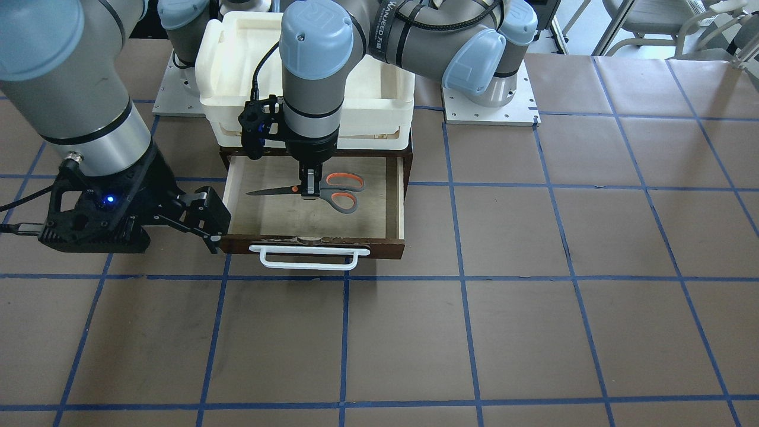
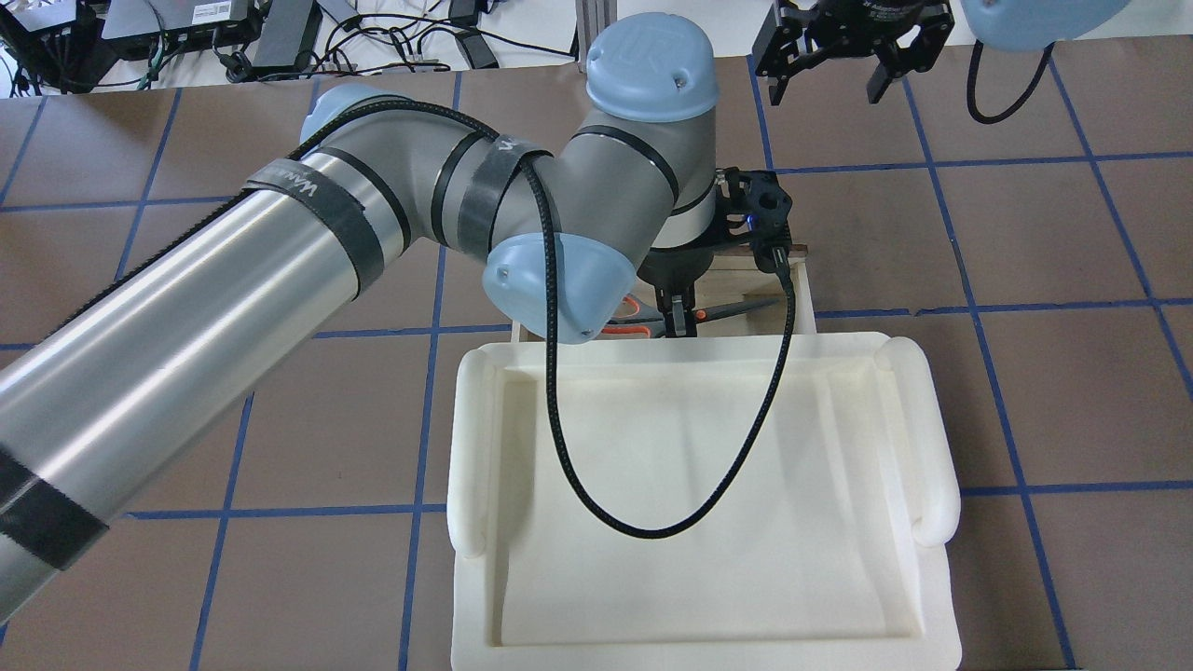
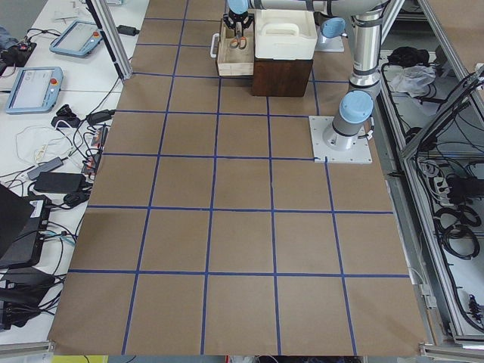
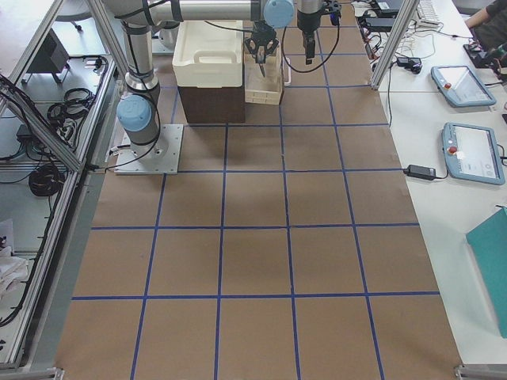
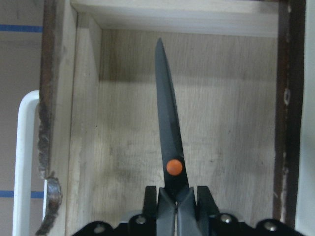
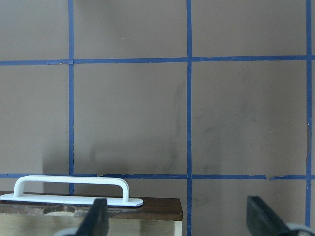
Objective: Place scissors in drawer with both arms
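Grips scissors (image 5: 167, 128) in left gripper (image 1: 308, 190), fingers (image 5: 150, 201) closed tight on both sides just behind orange pivot dot (image 5: 174, 167). Points straight down into open drawer (image 1: 391, 248). Blades shut and level over pale drawer floor, tip toward side wall on robot's right, handles toward opposite wall. Cannot tell if resting on floor or just above it.

Drawer sticking out toward operators' edge of table (image 1: 533, 332), from dark cabinet (image 3: 281, 76) by robot's edge, between the two arm bases. White tray (image 2: 708, 522) on top of cabinet. White bar handle (image 1: 302, 267) on drawer front. Black cable (image 2: 652, 531) looping from left wrist over tray.

Right gripper (image 1: 214, 228) spread wide, nothing held, up above drawer-front corner on robot's right, just beside end of handle. Not touching the drawer front. Not on handle.
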Robot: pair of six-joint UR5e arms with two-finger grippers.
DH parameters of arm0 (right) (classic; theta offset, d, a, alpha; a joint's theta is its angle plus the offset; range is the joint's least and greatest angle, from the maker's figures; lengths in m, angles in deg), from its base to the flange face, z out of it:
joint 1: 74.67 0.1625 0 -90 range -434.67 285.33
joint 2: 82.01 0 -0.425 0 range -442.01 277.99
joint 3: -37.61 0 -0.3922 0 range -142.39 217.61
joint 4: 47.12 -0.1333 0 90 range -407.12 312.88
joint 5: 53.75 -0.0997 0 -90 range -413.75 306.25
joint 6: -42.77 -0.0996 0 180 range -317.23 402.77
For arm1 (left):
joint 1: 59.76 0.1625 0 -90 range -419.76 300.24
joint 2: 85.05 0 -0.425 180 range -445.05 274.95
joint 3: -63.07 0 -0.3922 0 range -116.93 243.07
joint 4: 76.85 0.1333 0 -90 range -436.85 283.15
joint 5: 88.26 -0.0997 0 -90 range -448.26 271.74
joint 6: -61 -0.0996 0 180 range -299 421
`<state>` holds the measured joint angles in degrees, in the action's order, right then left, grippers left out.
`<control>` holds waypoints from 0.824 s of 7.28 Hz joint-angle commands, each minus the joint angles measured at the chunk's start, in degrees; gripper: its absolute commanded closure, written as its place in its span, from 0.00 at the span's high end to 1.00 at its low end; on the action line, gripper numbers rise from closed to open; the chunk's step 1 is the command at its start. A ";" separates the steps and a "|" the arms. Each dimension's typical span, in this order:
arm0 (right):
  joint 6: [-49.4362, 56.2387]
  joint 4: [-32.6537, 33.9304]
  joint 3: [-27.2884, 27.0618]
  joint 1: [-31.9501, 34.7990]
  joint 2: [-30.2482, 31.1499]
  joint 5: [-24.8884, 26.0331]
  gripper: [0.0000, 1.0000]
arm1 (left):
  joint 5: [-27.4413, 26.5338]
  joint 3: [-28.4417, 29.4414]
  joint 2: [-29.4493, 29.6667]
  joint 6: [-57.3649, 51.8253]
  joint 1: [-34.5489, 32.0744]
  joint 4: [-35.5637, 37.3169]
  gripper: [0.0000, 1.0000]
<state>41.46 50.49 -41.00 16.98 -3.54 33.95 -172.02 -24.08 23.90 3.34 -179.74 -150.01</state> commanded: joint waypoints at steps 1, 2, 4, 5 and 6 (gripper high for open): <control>0.25 -1.72 -3.47 -0.07 2.82 0.20 1.00 | 0.00 -0.30 0.99 0.00 -0.69 0.29 0.00; 0.08 -1.73 -3.57 -0.07 3.09 0.28 1.00 | 0.00 -0.30 1.34 0.09 -0.69 0.30 0.00; 0.16 -2.07 -3.57 0.19 3.27 3.51 1.00 | 0.09 -0.21 1.78 0.26 -0.69 1.95 0.62; 0.17 -3.56 -3.49 0.28 3.62 3.54 1.00 | 0.09 -0.21 1.78 0.44 -0.69 1.88 1.00; 0.34 -5.57 -3.22 0.20 4.49 3.36 1.00 | 0.09 -0.21 1.78 0.35 -0.69 1.88 1.00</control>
<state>41.64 46.99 -44.44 17.17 0.14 37.07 -171.94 -24.30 25.64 3.68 -180.43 -148.26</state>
